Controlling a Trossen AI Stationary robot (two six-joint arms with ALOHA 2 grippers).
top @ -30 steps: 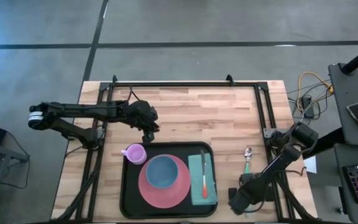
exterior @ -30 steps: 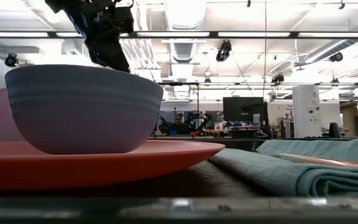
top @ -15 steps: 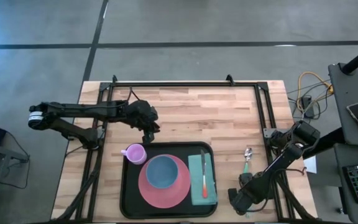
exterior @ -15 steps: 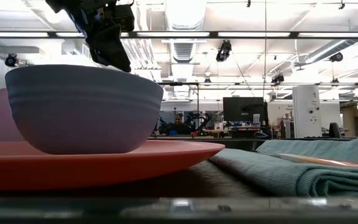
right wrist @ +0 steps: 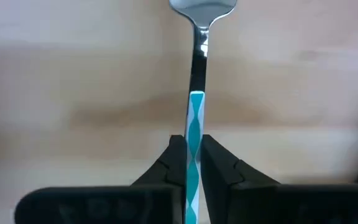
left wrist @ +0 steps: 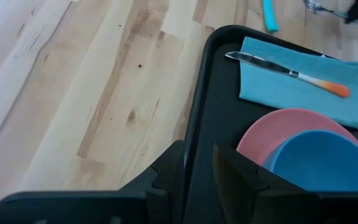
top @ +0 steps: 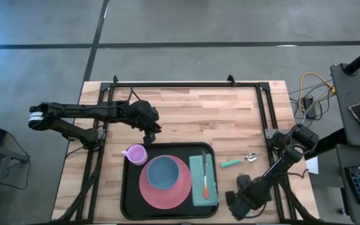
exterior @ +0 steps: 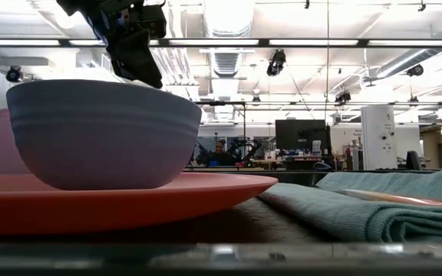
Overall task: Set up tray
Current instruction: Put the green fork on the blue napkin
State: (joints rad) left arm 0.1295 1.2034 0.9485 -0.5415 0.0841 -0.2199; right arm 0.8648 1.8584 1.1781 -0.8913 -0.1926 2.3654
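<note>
Pale wooden table (top: 192, 109), grey floor around it. The tray (top: 130, 187) sits at the near edge, carrying a pink plate (top: 152, 195) with a blue bowl (top: 162, 172), a teal napkin (top: 198, 190) under an orange-handled knife (top: 204, 179), and a pink cup (top: 135, 154). The left hand (top: 149, 135) hangs just beyond the tray's far rim, fingers slightly apart and holding nothing. The right hand (right wrist: 193, 155) has its fingers pressed together on the teal handle of a fork (right wrist: 196, 115), right of the tray. From above that grip is hard to make out. In the low view the bowl and plate hide most of the tray, and the fork is out of sight.
</note>
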